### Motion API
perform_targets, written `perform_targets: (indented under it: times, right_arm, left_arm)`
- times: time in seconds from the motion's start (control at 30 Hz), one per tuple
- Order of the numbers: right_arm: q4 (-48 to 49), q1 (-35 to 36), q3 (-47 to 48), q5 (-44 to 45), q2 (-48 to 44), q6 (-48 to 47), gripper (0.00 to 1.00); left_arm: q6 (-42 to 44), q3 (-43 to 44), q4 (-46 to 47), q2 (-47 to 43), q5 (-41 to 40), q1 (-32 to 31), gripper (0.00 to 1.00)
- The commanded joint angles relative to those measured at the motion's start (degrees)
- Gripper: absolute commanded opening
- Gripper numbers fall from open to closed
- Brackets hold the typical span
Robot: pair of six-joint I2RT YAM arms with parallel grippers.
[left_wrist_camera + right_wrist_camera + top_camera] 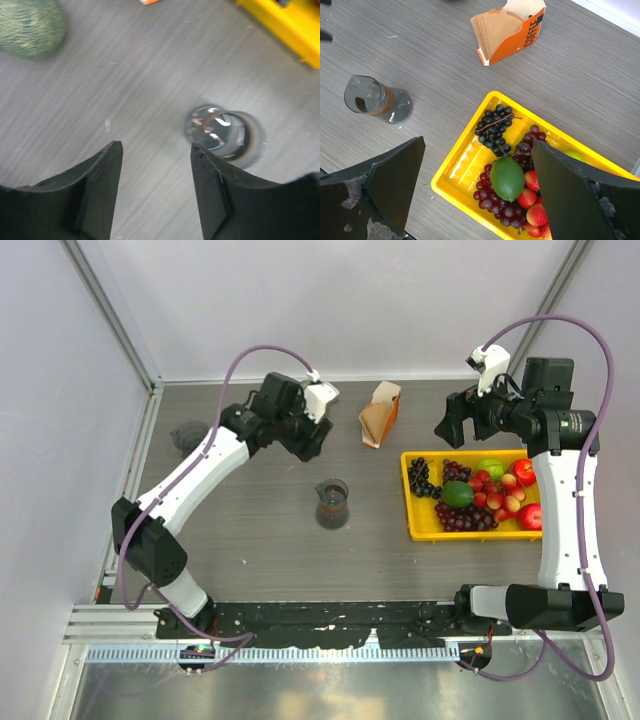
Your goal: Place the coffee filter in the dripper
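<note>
The dripper (pixel 187 436), a dark-grey cone, sits at the far left of the table, well left of my left gripper (pixel 308 445). That gripper (pixel 156 145) is open and empty above bare tabletop, with the glass jug (pixel 222 132) just past its right finger. A coffee filter on its own is out of view. Brown papers stand in a white-orange pack (pixel 380 412) (pixel 512 32) at the back centre. My right gripper (pixel 450 420) (pixel 479 142) hangs open and empty, high over the left end of the yellow tray (pixel 455 185).
The glass jug (pixel 332 504) (pixel 372 100) stands mid-table. The yellow tray (pixel 410 500) (pixel 285 25) at the right holds grapes, strawberries, a lime and apples. A round green textured thing (pixel 30 25) lies at the upper left of the left wrist view.
</note>
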Motion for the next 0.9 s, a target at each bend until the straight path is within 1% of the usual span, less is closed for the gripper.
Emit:
perform_targets:
  times: [0.0, 0.07, 0.17, 0.4, 0.63, 0.87]
  right_arm:
    - [1.81, 0.17, 1.88, -1.69, 0.2, 1.45, 0.95]
    - [1.9, 0.17, 2.14, -1.6, 0.47, 1.72, 0.96]
    - [1.9, 0.17, 2.67, -0.9, 0.38, 1.63, 0.95]
    - [1.46, 0.17, 2.23, -0.28, -0.15, 1.72, 0.95]
    - [1.28, 0.17, 2.4, -0.11, -0.15, 1.54, 0.95]
    - [1.28, 0.17, 2.14, -0.19, -0.32, 1.28, 0.96]
  left_arm:
    - [7.6, 3.99, -3.66, 4.63, 3.4, 3.64, 0.56]
    - [9.45, 3.64, -3.66, 6.12, 4.71, 3.64, 0.52]
    - [10.07, 3.55, -4.36, 8.32, 6.39, 3.64, 0.49]
    - [8.93, 1.53, -3.84, 11.14, 9.82, 3.11, 0.46]
    - [9.02, -3.12, -4.19, 9.3, 11.58, 0.57, 0.45]
    - [6.3, -6.56, -4.8, 6.75, 12.11, -0.49, 0.42]
